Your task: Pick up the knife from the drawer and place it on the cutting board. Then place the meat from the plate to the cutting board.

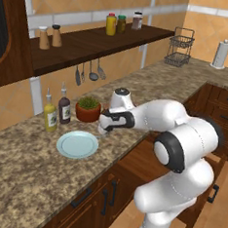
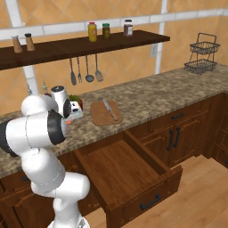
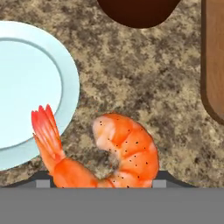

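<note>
The counter (image 2: 147, 95) is the biggest thing here, speckled brown and grey stone. Under it the drawer (image 2: 129, 171) is pulled wide open, with its light brown inside showing and a black bar handle on the front. The white arm bends over the counter near a plant pot (image 1: 88, 110) and two bottles (image 1: 57, 112).

The cutting board (image 2: 105, 113) lies flat on the counter just behind the drawer. The knife (image 2: 109, 110) rests on top of it, pale blade pointing toward the counter's front edge.

The plate (image 1: 77, 144) is round and pale blue, and it sits on the counter just left of the hand (bare in the left base view).

The gripper (image 3: 99, 183) is at the bottom of the hand view, with the meat (image 3: 98, 151) right between its two tips. The meat is a curled orange-red shrimp with a fanned tail. It is pinched between the tips and held above the stone, its tail over the plate's rim, with the board's rounded corner off to the right. The tips are closed just as far as the shrimp's body lets them.
</note>
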